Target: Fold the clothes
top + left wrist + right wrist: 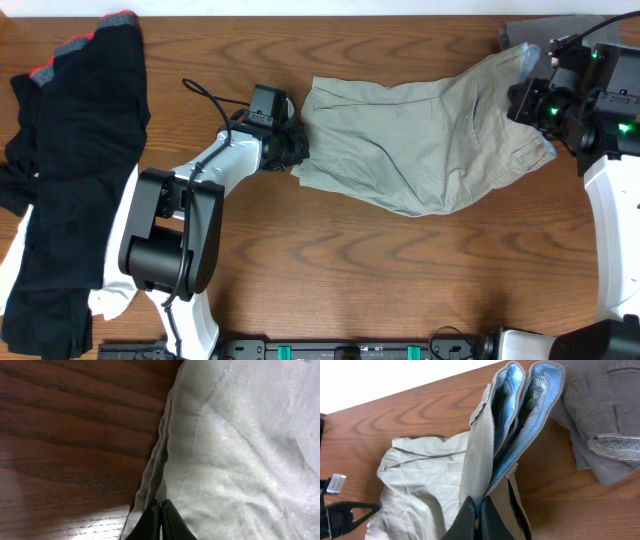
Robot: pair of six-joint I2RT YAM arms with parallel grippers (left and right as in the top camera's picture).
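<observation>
A dark, strongly grained wooden tabletop (330,270) fills the overhead view, with a thin pale strip beyond its far edge. In the right wrist view that strip is blank white, and nothing of the room can be made out.

At the far left lies a heap of black garments (70,150) with red-grey trim at its top end. A white garment (112,300) peeks out from under the heap's lower part, just beside the left arm's base (165,245).

That arm reaches to the right, and the left fingers (147,525) are pinched together on the hem edge of the khaki shorts (420,140), low against the wood. The shorts lie spread and wrinkled across the middle of the tabletop, with their right part held up well above it.

At their right end the right fingers (465,520) are clamped on the waistband. It is bunched in folds there, with its pale blue lining (520,405) turned outward.

Just beyond the waistband, in the far right corner, grey shorts (607,410) lie flat on the wood.
</observation>
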